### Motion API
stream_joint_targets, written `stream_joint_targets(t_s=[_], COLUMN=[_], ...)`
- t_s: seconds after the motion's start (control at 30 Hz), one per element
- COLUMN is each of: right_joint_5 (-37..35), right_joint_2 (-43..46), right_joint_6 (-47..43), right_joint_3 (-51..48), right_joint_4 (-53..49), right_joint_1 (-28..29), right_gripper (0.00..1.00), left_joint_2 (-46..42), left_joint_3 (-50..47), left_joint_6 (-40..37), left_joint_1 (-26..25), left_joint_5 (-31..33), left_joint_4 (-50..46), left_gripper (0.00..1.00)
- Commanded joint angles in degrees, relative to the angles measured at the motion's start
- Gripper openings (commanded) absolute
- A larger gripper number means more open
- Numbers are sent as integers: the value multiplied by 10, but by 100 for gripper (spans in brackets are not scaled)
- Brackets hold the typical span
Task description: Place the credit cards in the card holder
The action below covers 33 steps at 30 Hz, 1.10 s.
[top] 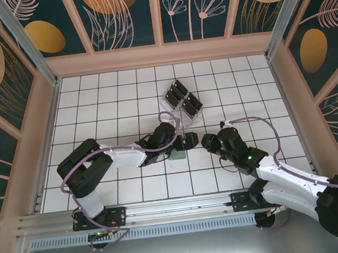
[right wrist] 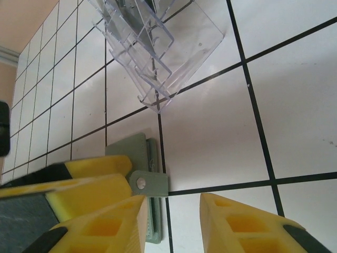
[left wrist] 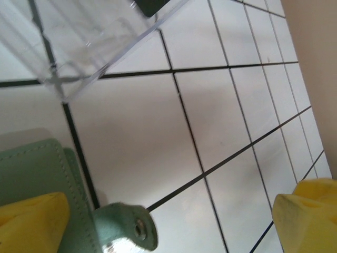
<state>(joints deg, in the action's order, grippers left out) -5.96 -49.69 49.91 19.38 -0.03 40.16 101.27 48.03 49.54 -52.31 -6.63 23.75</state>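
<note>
The left gripper [left wrist: 169, 203] has its yellow fingers [left wrist: 31, 224] spread wide, and nothing is between them except the card holder's edge, its snap tab and white tile. One finger lies over the edge of the card holder [left wrist: 37, 168]; whether it presses on it I cannot tell. The right gripper [right wrist: 174, 211] is partly open, with a clear gap between its yellow fingers [right wrist: 237, 224], and it holds nothing. Its gap is just to the right of the card holder's snap tab [right wrist: 150, 183], which sticks out sideways over a black tile line. From above, the two grippers face each other near the middle of the table [top: 93, 98], left gripper on the left, and the grey-green card holder lies flat just near of the left one. The credit cards [top: 180, 92] are black and stand in a clear plastic rack [top: 186, 114], a little farther away than both grippers.
</note>
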Motion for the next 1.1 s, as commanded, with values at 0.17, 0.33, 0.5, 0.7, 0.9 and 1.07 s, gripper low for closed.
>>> stream_joint_targets(t_s=[0.17,0.33,0.5,0.7,0.9,1.07], right_joint_5=[-4,-15,-10,4,14,23], right_joint_2=[-49,-121,-187,-244,-287,-329], right_joint_6=[17,18,3,2,5,1], right_joint_3=[41,87,134,144,137,135], right_joint_4=[29,52,62,74,105,134], right_joint_1=[58,118,142,145,142,129], right_gripper=[27,21,13,0,0,0], left_joint_2=[-61,-131,-194,-227,-213,-195], left_joint_3=[73,39,-16,-65,-68,-69], left_joint_6=[-55,-60,-99,-117,-144,-172], left_joint_1=[18,70,96,108,108,109], left_joint_5=[62,91,135,146,156,162], left_joint_4=[-96,-152,-206,-228,-257,-281], left_gripper=[98,99,99,98,99,99])
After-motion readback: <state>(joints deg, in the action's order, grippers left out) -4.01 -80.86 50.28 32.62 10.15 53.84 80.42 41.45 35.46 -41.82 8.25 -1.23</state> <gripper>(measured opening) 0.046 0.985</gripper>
